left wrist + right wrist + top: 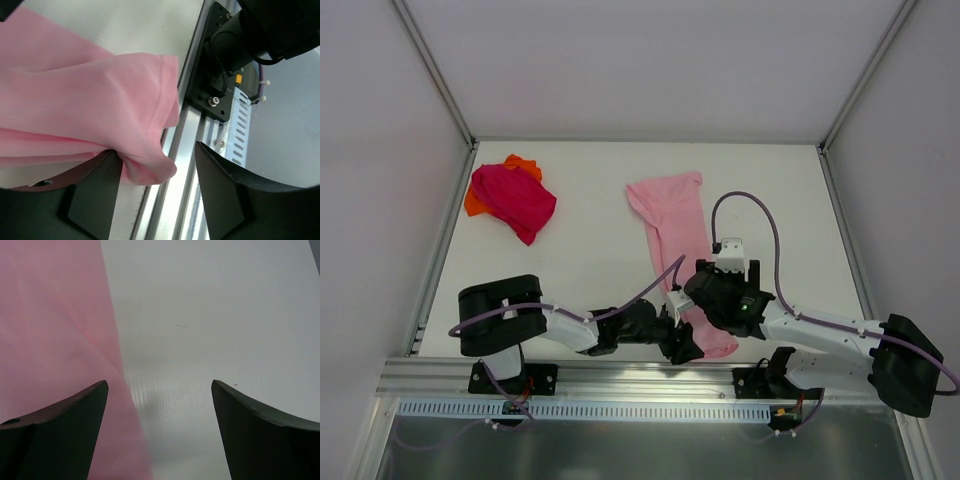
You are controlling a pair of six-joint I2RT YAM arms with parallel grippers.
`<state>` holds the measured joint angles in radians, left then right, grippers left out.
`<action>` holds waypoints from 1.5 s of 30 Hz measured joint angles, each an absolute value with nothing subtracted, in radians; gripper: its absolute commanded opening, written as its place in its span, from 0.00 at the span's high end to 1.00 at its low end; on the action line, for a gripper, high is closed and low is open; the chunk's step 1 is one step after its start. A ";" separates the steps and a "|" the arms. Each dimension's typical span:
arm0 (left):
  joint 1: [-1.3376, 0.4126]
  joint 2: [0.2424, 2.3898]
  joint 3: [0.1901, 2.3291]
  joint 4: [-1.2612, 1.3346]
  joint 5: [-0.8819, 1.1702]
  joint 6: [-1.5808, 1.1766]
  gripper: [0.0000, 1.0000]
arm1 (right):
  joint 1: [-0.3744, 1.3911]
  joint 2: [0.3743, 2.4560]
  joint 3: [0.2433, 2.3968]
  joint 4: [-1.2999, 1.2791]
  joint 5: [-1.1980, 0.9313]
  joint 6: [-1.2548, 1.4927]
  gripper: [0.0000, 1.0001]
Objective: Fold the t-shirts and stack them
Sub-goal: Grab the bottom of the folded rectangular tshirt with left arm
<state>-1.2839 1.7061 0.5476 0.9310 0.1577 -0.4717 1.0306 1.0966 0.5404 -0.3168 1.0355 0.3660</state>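
Light pink t-shirt [672, 225]: long strip mid-table [590, 170], near end at the front edge.
I see my left gripper [157, 150] parted, hem against one finger; right gripper [157, 385] wide, empty. Risk: hem snags as I withdraw, dragging the fold open.

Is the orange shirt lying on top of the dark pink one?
No, the dark pink shirt covers most of the orange shirt, which only peeks out at its edges.
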 measured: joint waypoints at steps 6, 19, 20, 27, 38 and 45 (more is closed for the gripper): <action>-1.354 1.631 0.548 0.869 0.067 -0.449 0.01 | 1.019 1.096 0.577 -0.389 1.067 0.413 0.11; -1.421 1.687 0.748 0.529 -0.290 -0.277 0.01 | 0.861 0.934 0.865 -0.628 1.057 0.336 0.10; -1.421 1.687 0.748 0.506 -0.326 -0.265 0.01 | 0.857 0.915 0.900 -0.650 1.046 0.322 0.10; -1.438 1.686 0.768 0.339 -0.538 -0.190 0.01 | 0.852 0.889 1.106 -0.785 1.012 0.257 0.10; -1.600 1.651 0.846 0.276 -0.657 -0.020 0.02 | 0.852 0.924 1.173 -0.921 0.997 0.216 0.10; -1.630 1.692 0.978 0.235 -0.651 0.075 0.02 | 0.852 0.932 1.174 -0.931 0.989 0.200 0.10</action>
<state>-1.6302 1.6917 0.9783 0.2352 -0.6514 0.0753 0.8524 0.9321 1.1736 -0.9314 0.9886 0.2001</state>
